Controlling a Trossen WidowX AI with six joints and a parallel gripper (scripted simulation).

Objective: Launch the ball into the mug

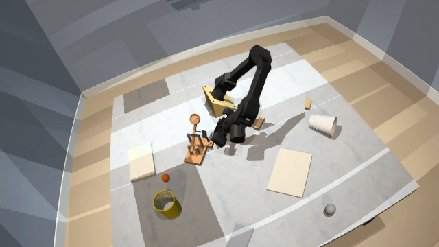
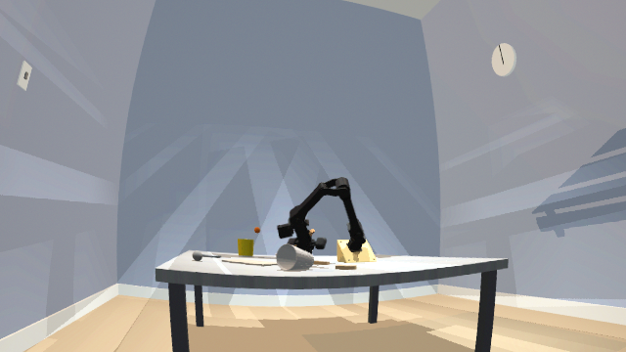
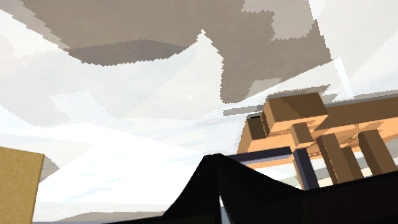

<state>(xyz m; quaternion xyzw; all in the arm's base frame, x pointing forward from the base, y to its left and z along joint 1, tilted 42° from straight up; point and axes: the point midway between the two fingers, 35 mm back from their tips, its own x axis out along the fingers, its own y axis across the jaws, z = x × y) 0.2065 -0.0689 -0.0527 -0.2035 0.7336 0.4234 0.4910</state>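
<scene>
The wooden catapult stands mid-table with its throwing arm upright and its spoon empty. The orange ball is off the catapult; in the exterior view it hangs in the air just above and to the right of the yellow mug. The mug stands upright at the table's front left. My gripper is shut on nothing, low beside the catapult's base on its right side.
A white cup lies on its side at the right. A grey ball, a cream board, a cream block, two small wooden blocks and the arm's yellow wedge mount are on the table.
</scene>
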